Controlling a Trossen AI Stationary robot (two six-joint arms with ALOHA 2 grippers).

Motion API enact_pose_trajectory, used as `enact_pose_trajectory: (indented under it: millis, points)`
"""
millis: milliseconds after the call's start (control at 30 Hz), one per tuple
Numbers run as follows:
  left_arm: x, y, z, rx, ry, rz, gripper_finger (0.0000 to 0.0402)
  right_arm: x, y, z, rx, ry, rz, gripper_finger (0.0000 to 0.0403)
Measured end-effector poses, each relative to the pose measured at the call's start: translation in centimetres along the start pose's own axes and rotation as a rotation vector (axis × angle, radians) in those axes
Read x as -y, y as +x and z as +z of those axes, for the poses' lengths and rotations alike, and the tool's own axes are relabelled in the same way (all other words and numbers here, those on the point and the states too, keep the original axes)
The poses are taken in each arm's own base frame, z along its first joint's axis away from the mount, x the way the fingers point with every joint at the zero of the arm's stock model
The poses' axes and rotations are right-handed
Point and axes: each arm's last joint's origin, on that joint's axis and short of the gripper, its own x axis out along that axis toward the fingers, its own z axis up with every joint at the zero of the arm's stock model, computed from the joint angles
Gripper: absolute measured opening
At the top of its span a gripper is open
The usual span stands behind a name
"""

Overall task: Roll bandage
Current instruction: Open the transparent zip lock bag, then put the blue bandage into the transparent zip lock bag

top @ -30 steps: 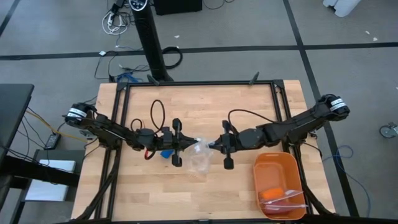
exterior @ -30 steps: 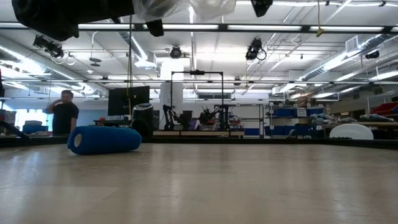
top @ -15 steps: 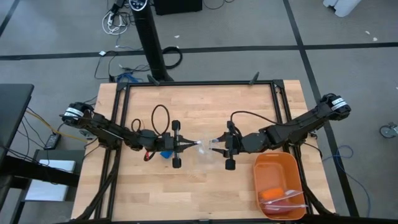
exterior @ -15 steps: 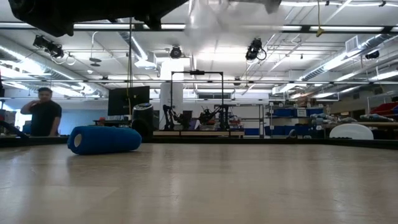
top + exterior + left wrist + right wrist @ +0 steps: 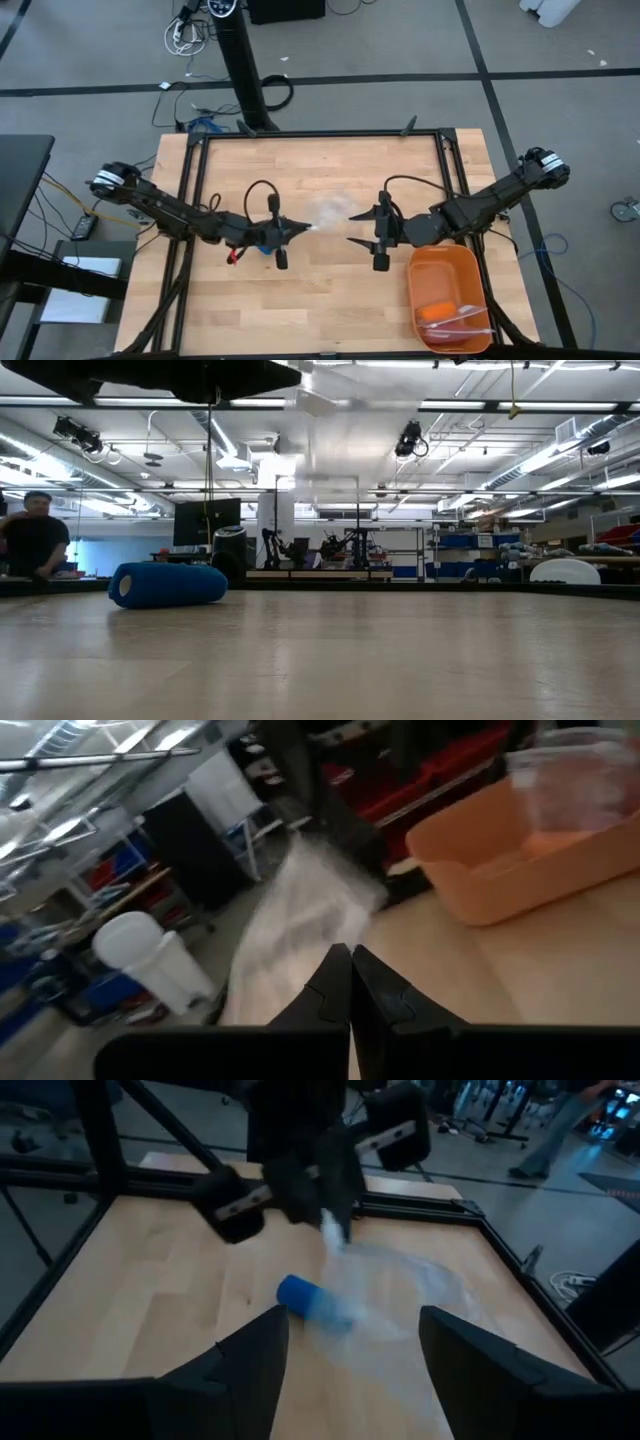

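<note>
The left gripper's fingers (image 5: 350, 982) are pinched shut on a corner of the clear plastic bag (image 5: 300, 925); the right gripper (image 5: 352, 1342) stands open, holding nothing. From above, the left gripper (image 5: 300, 229) and right gripper (image 5: 356, 228) face each other across the bag (image 5: 328, 211), mid-table (image 5: 330, 300). The orange tray (image 5: 450, 295) sits beside the right gripper, near the table's edge. At table height, the rolled blue bandage (image 5: 167, 584) lies alone on bare wood. In the right wrist view, the bandage (image 5: 305, 1297) lies under the bag (image 5: 400, 1285).
</note>
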Motion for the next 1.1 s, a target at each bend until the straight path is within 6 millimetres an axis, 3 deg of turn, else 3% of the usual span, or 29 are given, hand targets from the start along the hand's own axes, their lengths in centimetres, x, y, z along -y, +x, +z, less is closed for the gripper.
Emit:
enact_pose_trajectory:
  millis: [300, 433, 700, 1100]
  points:
    - [-1.3, -1.5, 0.7, -0.093, 0.062, 0.073, 0.0000, -0.7, -0.4, 0.1, 0.014, -0.030, 0.022, 0.0251]
    - [-2.0, -2.3, 0.7, -0.163, 0.092, 0.088, 0.0000, -1.6, 0.8, -0.2, 0.029, -0.031, 0.092, 0.0252]
    - [-3.1, -3.9, 0.1, -0.220, 0.053, 0.140, 0.0000, -3.9, 7.1, -2.2, 0.040, -0.095, 0.276, 0.0247]
    - [-4.5, -8.6, -3.8, -0.126, -0.078, 0.302, 0.0000, -4.2, 17.5, -1.8, -0.136, -0.309, 0.293, 0.0282]
